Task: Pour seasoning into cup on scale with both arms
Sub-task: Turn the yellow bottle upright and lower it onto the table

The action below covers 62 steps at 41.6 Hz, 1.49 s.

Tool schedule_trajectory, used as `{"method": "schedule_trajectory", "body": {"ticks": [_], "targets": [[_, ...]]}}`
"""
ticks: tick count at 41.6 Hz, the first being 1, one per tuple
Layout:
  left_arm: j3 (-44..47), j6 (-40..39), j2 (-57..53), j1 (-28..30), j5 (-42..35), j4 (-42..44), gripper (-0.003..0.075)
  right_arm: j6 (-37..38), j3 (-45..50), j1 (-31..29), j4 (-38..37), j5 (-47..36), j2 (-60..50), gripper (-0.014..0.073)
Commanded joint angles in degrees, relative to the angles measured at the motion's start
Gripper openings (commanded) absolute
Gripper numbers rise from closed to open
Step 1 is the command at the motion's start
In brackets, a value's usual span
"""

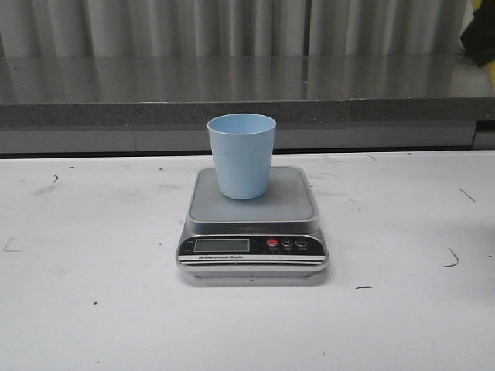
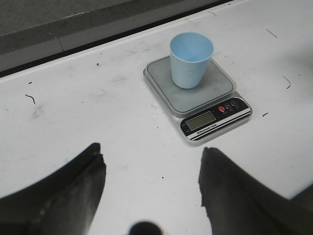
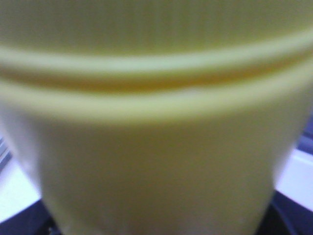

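Note:
The pale blue cup (image 1: 241, 154) stands upright on the steel platform of the silver scale (image 1: 292, 202) at the table's middle. Both also show in the left wrist view, the cup (image 2: 190, 59) and the scale (image 2: 215, 85). My left gripper (image 2: 150, 150) is open and empty, above bare table short of the scale. The yellow seasoning bottle (image 3: 156, 147) fills the right wrist view, blurred and very close, between the jaws of my right gripper; it hides most of the fingers. A dark part of the right gripper (image 1: 479, 35) shows at the front view's top right corner, raised off the table.
The white table (image 1: 93, 294) has small dark scuff marks. A grey ledge (image 1: 232, 108) and a corrugated wall run along the back. The scale's black front panel with LCD and red button (image 1: 272, 243) faces me.

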Motion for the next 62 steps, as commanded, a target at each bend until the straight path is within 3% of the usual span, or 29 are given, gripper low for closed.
{"method": "schedule_trajectory", "body": {"ticks": [1, 10, 26, 45, 62], "targets": [[-1.4, -0.4, 0.0, -0.2, -4.0, -0.2, 0.0418, 0.8, 4.5, -4.0, 5.0, -20.7, -1.4, 0.0329], [-1.4, -0.4, 0.0, -0.2, -4.0, -0.2, 0.0418, 0.7, 14.3, -4.7, 6.1, -45.1, 4.3, 0.0329], [-1.4, -0.4, 0.0, -0.2, -4.0, -0.2, 0.0418, -2.6, 14.1, -4.7, 6.6, -68.1, 24.4, 0.0329], [-1.4, -0.4, 0.0, -0.2, -4.0, -0.2, 0.0418, -2.6, 3.8, -4.7, 8.4, -65.8, 37.2, 0.0329], [-1.4, -0.4, 0.0, -0.2, -4.0, -0.2, 0.0418, -3.0, 2.1, -4.7, 8.9, -66.3, 41.8, 0.0334]]}}
